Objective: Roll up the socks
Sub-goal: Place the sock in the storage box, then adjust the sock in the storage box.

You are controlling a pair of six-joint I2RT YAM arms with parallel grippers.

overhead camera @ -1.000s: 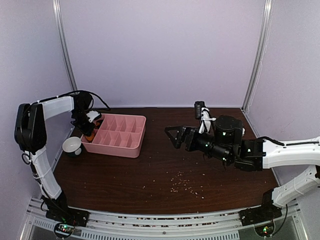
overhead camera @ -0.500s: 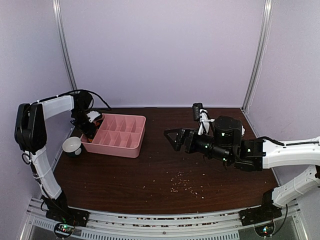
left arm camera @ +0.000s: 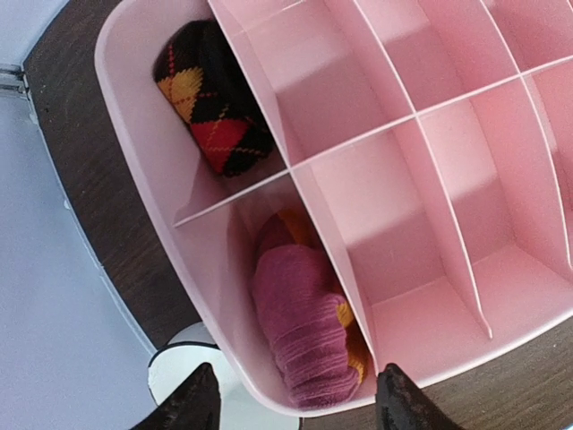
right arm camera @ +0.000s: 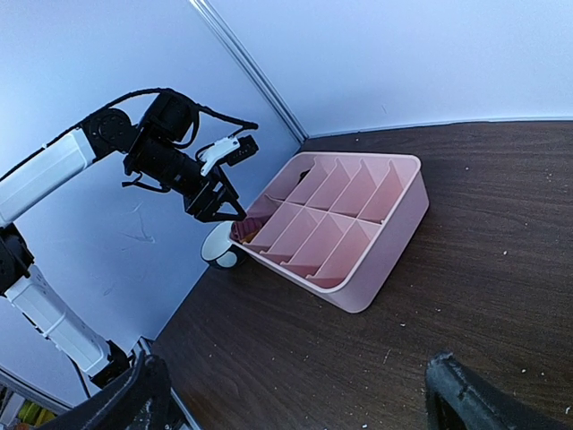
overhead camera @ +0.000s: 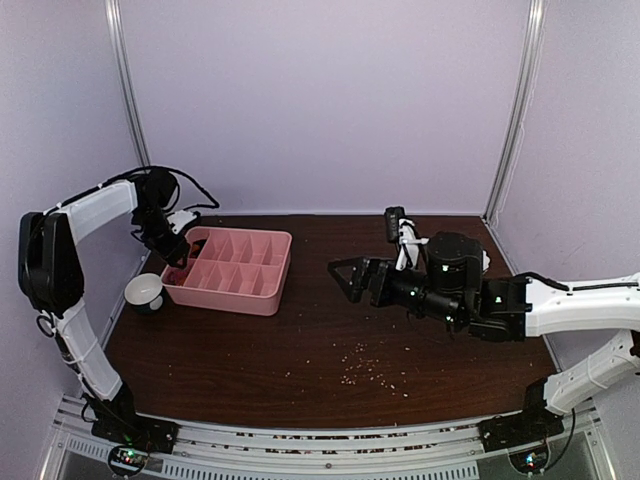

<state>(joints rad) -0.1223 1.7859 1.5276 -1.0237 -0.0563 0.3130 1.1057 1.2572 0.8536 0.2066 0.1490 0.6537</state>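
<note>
The rolled purple and orange socks point(left arm camera: 304, 331) lie in the near corner compartment of the pink tray point(left arm camera: 148, 161). In the compartment beside them sits a second roll, black with orange and red diamonds point(left arm camera: 210, 98). My left gripper point(left arm camera: 295, 408) hovers just above the purple roll, open, its two dark fingertips point(left arm camera: 192, 403) clear of the fabric. From above, the left gripper point(overhead camera: 172, 248) hangs over the left end of the tray point(overhead camera: 270, 300). My right gripper point(overhead camera: 345, 275) stands open and empty in mid-table, facing the tray point(right arm camera: 394, 242).
A dark cup with a white inside point(overhead camera: 145, 292) stands on the table just left of the tray, also visible as the cup point(left arm camera: 188, 376) under my left fingers. Crumbs point(overhead camera: 370, 365) are scattered on the dark wooden table in front of the right arm.
My left gripper has opened and let go of the purple and orange socks, which now rest in the tray's corner compartment. It has lifted up and back. The right arm has barely moved.
</note>
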